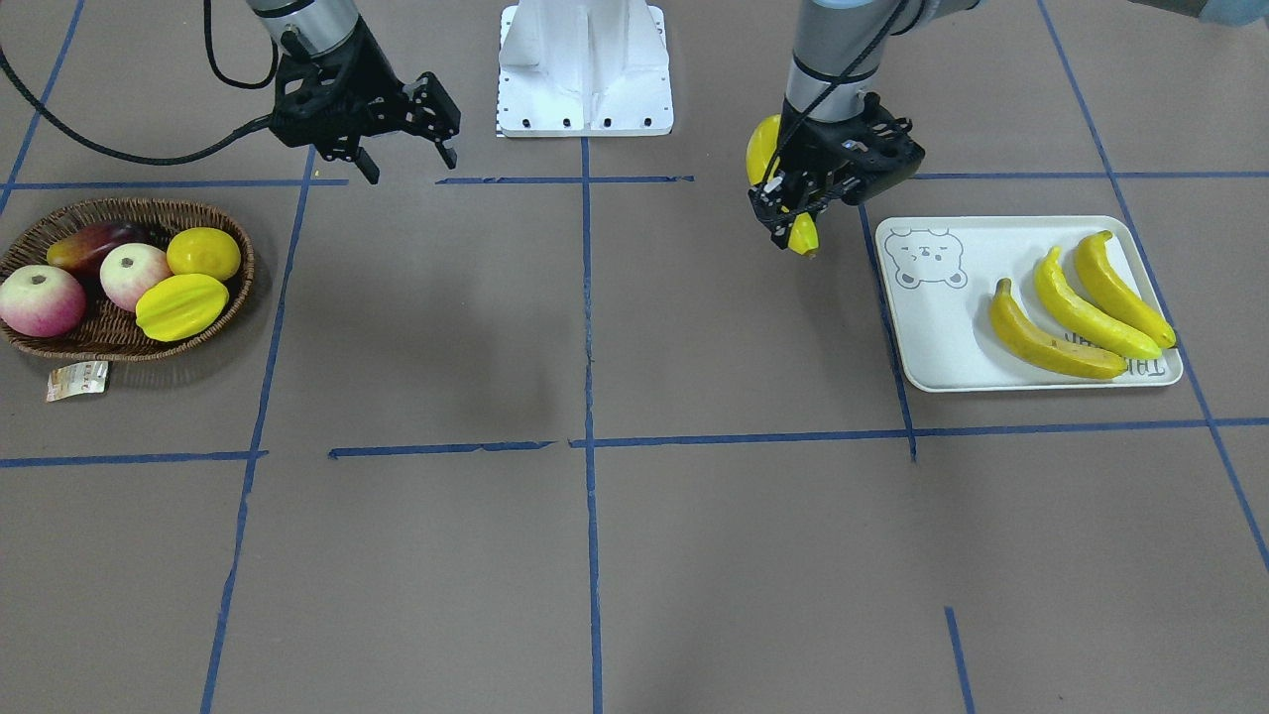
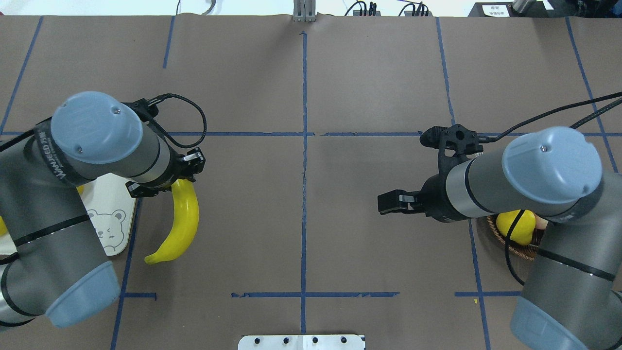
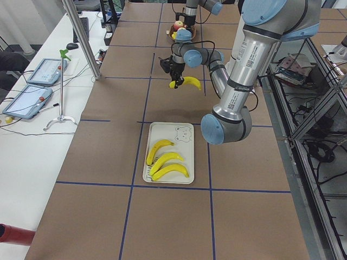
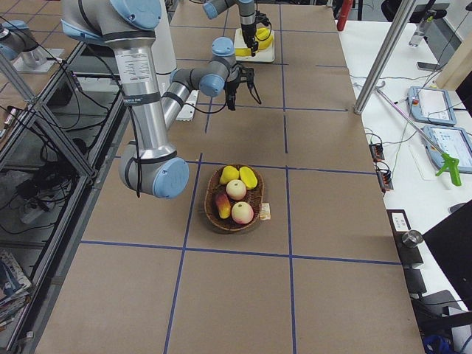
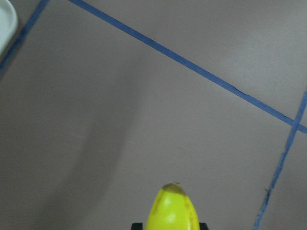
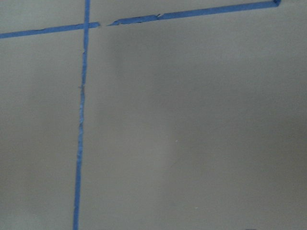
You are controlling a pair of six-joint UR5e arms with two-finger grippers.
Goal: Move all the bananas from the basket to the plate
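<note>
My left gripper is shut on a yellow banana and holds it in the air, just beside the plate's bear-face end. In the overhead view this banana hangs curved from the left gripper, and its tip shows in the left wrist view. Three bananas lie side by side on the off-white plate. The wicker basket holds no banana that I can see. My right gripper hangs open and empty above the table, beside the basket.
The basket holds two pink apples, a dark mango, a round yellow fruit and a starfruit. A paper tag lies by it. The white robot base stands at the back middle. Blue tape lines cross the brown table.
</note>
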